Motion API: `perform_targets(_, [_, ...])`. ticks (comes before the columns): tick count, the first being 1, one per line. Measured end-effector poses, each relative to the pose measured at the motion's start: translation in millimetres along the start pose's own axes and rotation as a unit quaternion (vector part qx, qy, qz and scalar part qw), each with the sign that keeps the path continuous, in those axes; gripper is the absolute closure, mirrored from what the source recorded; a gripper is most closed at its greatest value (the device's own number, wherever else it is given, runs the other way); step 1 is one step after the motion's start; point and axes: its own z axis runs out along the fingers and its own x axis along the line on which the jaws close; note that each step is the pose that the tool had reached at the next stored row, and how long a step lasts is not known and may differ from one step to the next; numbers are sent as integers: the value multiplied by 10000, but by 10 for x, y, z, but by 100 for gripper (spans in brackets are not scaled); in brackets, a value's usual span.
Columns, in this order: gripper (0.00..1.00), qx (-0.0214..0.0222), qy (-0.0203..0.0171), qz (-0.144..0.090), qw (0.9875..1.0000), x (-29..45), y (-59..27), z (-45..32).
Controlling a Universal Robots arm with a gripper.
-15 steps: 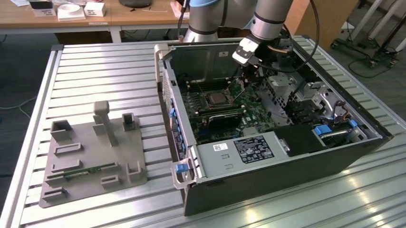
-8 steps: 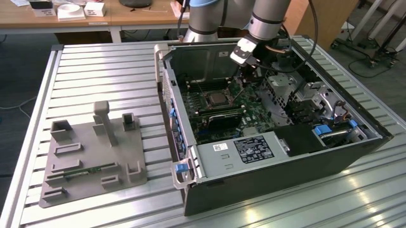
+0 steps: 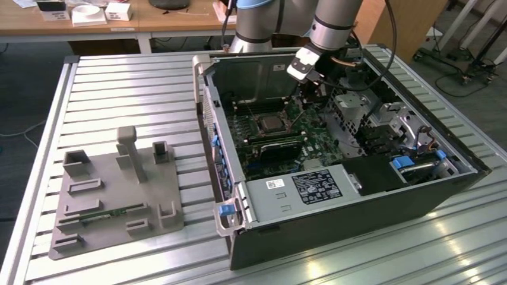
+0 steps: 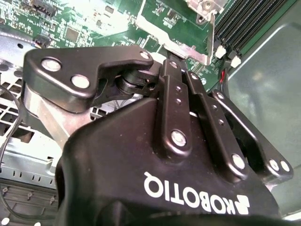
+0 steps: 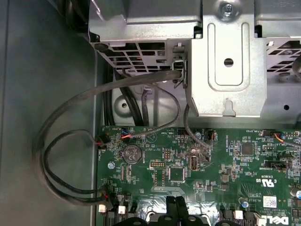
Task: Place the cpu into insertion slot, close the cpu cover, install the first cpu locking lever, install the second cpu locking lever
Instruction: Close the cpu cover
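Arm: you're reaching down into the open computer case (image 3: 341, 225) on the slatted counter (image 3: 135, 89). The gripper (image 3: 310, 94) is low over the green board (image 3: 240, 135), just beside the socket area.
Jaws: fully shut, with nothing between them. In the second wrist view the gripper's own black linkage covers the tips.
cpu (image 3: 272, 123): it looks to be lying in the insertion slot (image 3: 255, 123), a tan-dark square inside the silvery rim (small at this range, so that's my read, not gospel).
cpu cover (image 4: 181, 47): a silvery frame plate right at the gripper's nose in the second wrist view. Green board shows past its edge, and the memory slots (image 4: 244, 23) are just beside it.
Handling, cpu: I'd judge it light, stiff and thin. The smooth metal top is likely slippery, and the contact side won't forgive a scrape or a tilt.
Hold, cpu: take it by two opposite edges and keep it level. Never squeeze across the face.
Handling, cover: thin sheet metal, probably springy on its hinge. You'd want to press it at the free edge, not on the cut-out's thin sides.
Elsewhere: a grey parts fixture (image 3: 111, 202) sits on the counter at the exterior view's left, well apart from the case.
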Motion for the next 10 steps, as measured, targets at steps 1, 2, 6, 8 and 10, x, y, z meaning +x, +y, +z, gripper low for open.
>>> perform_targets(1, [90,0,0,-1,10000,0,-2,0])
perform_targets(2, [90,0,0,-1,10000,0,-6,0])
perform_targets(6, [90,0,0,-1,10000,1,-38,0])
perform_targets(8, [90,0,0,-1,10000,0,-65,0])
perform_targets(10, [90,0,0,-1,10000,0,-86,0])
